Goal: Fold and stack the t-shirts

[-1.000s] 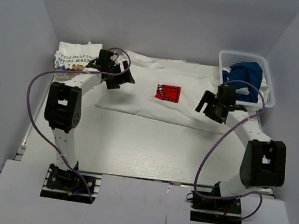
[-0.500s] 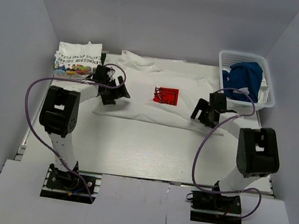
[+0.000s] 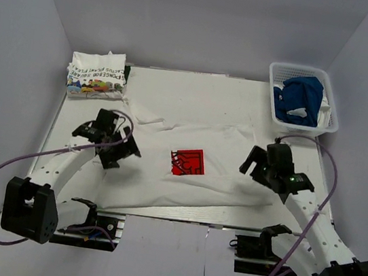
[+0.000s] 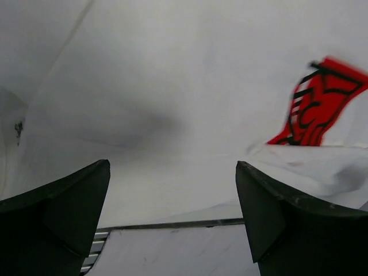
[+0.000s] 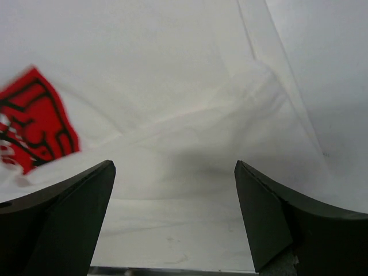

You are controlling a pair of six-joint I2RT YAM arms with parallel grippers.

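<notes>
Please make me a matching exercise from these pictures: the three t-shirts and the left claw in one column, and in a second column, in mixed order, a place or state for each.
Column one
1. white t-shirt with red print
2. t-shirt with cartoon print
3. blue t-shirt
4. left claw

Column two
a. inside the white basket, far right
b. open, holding nothing
c. folded, in the far left corner
d. spread out in the middle, wrinkled

Pairs: 1-d, 2-c, 3-a, 4-b
</notes>
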